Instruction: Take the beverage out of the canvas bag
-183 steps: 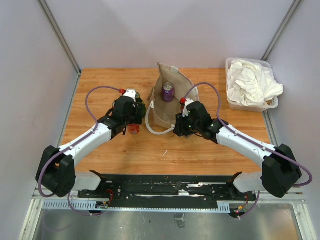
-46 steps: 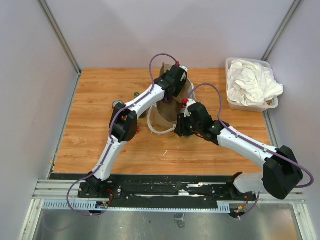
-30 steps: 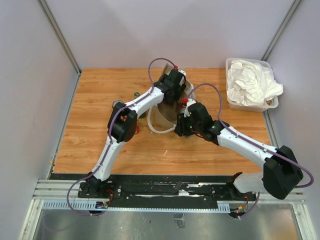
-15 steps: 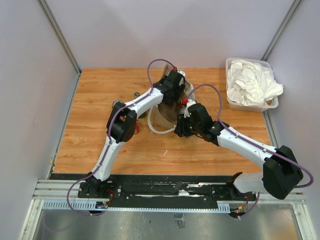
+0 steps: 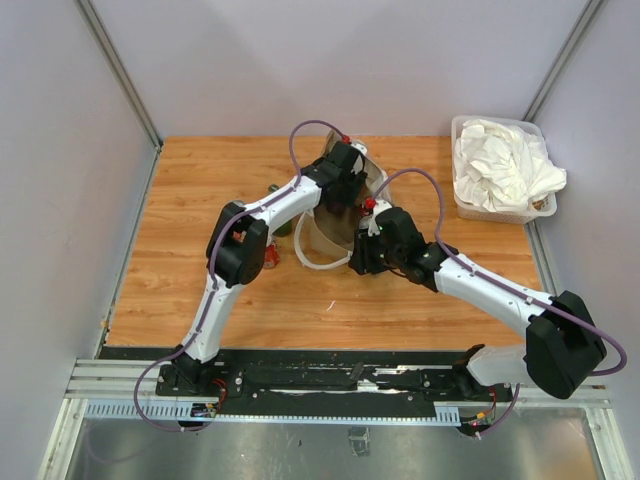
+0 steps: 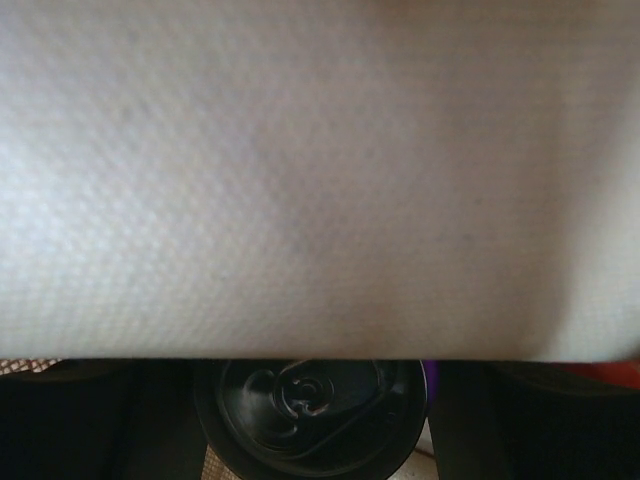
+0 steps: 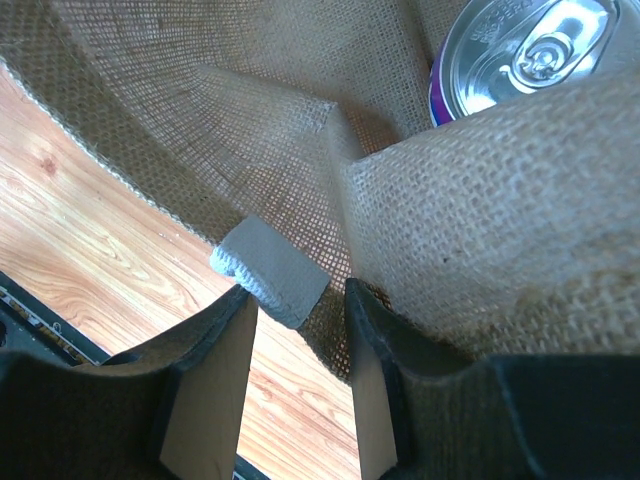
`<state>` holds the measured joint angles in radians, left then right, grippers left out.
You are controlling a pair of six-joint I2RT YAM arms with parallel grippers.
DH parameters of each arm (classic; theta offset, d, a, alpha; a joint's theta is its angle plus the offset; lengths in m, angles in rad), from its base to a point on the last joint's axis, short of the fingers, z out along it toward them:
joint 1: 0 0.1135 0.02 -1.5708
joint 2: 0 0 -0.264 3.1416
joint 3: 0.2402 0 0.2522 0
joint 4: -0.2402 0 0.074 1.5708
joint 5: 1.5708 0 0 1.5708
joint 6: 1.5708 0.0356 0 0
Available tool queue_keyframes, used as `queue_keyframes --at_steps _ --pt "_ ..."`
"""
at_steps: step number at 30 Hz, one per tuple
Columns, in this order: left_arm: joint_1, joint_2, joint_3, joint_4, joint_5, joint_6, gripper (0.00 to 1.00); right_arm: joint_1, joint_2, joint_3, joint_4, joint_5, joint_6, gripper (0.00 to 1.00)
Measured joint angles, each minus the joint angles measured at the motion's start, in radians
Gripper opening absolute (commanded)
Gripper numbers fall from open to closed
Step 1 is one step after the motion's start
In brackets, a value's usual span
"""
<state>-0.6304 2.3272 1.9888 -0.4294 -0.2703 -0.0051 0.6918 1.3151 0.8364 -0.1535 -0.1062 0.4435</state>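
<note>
The tan canvas bag (image 5: pixel 322 238) stands open mid-table, its white handle loop (image 5: pixel 303 256) lying on the wood. My left gripper (image 5: pixel 345 190) is down inside the bag and hides the beverage in the top view. In the left wrist view the can's top (image 6: pixel 310 410) fills the gap of my left gripper (image 6: pixel 310 425), both jaws against its sides, with bag fabric (image 6: pixel 320 180) above. My right gripper (image 5: pixel 360 258) is part open around the bag's near rim. In the right wrist view its parted fingers stand around burlap (image 7: pixel 480 230) at a white patch (image 7: pixel 270 268); the purple can (image 7: pixel 525 50) shows beyond.
A clear bin of white cloth (image 5: pixel 500 170) stands at the back right corner. Small items lie left of the bag: a green one (image 5: pixel 283 225), a red one (image 5: pixel 270 256) and a small one (image 5: pixel 272 188). My left forearm crosses above them.
My left arm has swung from the table left of the bag to over it, then sunk into the bag around the can. The right gripper has kept still on the rim.
</note>
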Motion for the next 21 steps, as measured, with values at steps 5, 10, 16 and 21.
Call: queue_keyframes --at_steps 5,10,16,21 --pt "0.0 -0.025 0.003 -0.064 0.026 0.003 0.0 0.002 0.0 0.0 -0.001 -0.002 0.001 0.42" --pt "-0.002 -0.08 0.003 -0.121 0.027 0.017 0.0 0.004 0.006 0.0 -0.004 -0.009 0.002 0.42" --pt "-0.021 -0.179 0.003 -0.172 0.019 0.035 0.01 0.004 0.023 0.007 -0.009 -0.021 0.001 0.41" --pt "-0.043 -0.264 0.003 -0.204 0.026 0.04 0.0 0.004 0.027 0.019 -0.024 -0.024 0.001 0.42"
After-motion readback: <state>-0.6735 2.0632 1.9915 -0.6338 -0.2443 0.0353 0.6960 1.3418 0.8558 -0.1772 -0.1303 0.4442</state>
